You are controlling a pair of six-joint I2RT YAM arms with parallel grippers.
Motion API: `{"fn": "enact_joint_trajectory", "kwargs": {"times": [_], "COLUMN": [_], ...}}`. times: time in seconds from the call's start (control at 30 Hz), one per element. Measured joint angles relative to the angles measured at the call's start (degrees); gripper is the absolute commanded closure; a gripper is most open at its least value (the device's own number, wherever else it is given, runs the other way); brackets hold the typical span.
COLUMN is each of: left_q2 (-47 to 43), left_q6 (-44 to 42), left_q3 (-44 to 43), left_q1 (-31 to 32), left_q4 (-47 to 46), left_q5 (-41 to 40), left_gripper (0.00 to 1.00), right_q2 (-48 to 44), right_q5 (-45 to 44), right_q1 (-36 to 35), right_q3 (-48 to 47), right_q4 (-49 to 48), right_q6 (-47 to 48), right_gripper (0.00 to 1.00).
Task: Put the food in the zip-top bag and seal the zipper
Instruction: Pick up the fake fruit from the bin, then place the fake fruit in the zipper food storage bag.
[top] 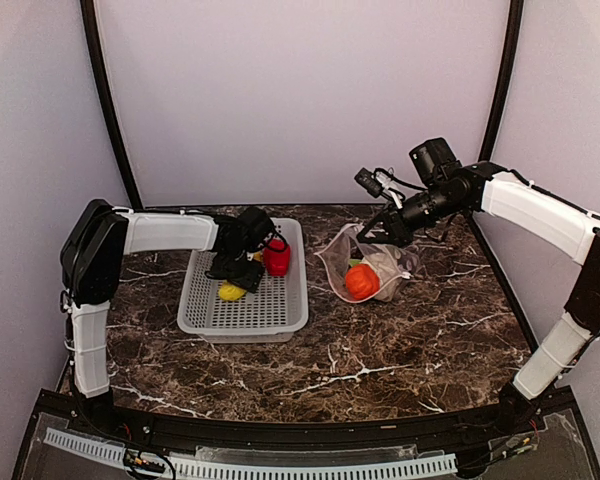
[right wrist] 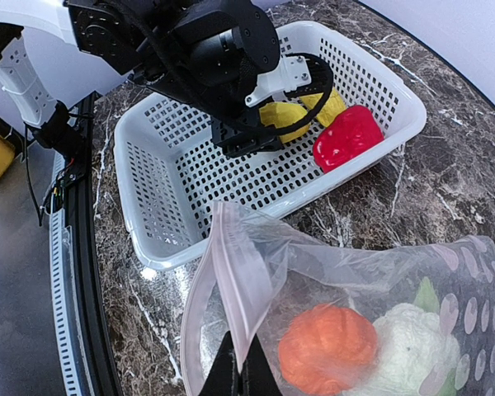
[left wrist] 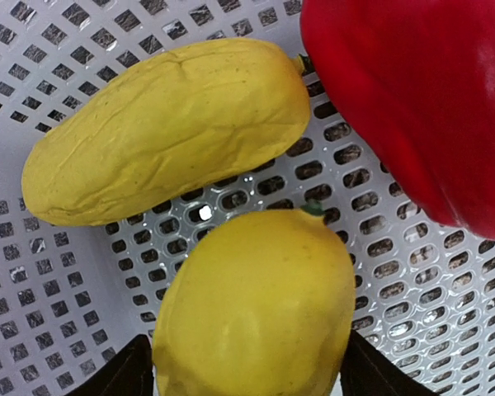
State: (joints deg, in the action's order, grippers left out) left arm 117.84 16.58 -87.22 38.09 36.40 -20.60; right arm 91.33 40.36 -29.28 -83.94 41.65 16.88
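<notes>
My left gripper [top: 235, 272] reaches down into the white mesh basket [top: 242, 322]. In the left wrist view its jaws press both sides of a yellow lemon-like piece [left wrist: 256, 297] on the basket floor. A longer yellow piece [left wrist: 165, 132] and a red pepper [left wrist: 421, 107] lie beside it. My right gripper [top: 365, 232] is shut on the pinkish-white zipper strip [right wrist: 231, 280] and holds the mouth of the clear dotted bag [right wrist: 379, 260] up. Inside the bag are an orange piece [right wrist: 328, 346] and a whitish-green cabbage piece [right wrist: 408, 346]. The purple grape bunch is not in view.
The basket stands left of centre on the dark marble table [top: 380, 350], and the bag [top: 372, 262] sits just to its right. The black-and-white left arm [right wrist: 190, 49] hangs over the basket. Pale walls close in the back and sides.
</notes>
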Motion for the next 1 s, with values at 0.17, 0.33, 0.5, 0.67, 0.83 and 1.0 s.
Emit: {"fn": "enact_joint_trajectory", "kwargs": {"times": [0.17,0.33,0.5,0.67,0.83,1.0], "left_q2": [0.2,-0.3,-6.8,-18.1,-26.8,-32.7], "left_q6": [-0.7,-0.9,0.4,1.8,2.6,4.3], "left_q3": [0.0,0.2,3.5,4.5,5.4,10.4], "left_q1": [0.0,0.0,0.8,5.4,13.5,16.8], "left_q4": [-0.4,-0.5,-0.4,-2.1,-8.7,-17.7], "left_q5": [0.2,1.1,2.3,2.6,3.8,8.1], "left_gripper": [0.39,0.43,0.44,0.44,0.46,0.48], "right_q2": [0.1,0.2,0.7,1.4,2.7,4.9], "right_q5": [0.0,0.0,-0.1,-0.3,-1.6,-3.5], "right_q1": [0.0,0.0,0.0,0.0,0.0,0.0], "right_q3": [0.0,0.0,0.0,-0.2,-3.5,-12.5], "right_q4": [0.0,0.0,0.0,0.3,2.4,6.2], "right_q6": [0.0,0.0,0.0,-0.3,-1.1,-1.3], "right_gripper": [1.0,1.0,1.0,1.0,1.0,1.0]}}
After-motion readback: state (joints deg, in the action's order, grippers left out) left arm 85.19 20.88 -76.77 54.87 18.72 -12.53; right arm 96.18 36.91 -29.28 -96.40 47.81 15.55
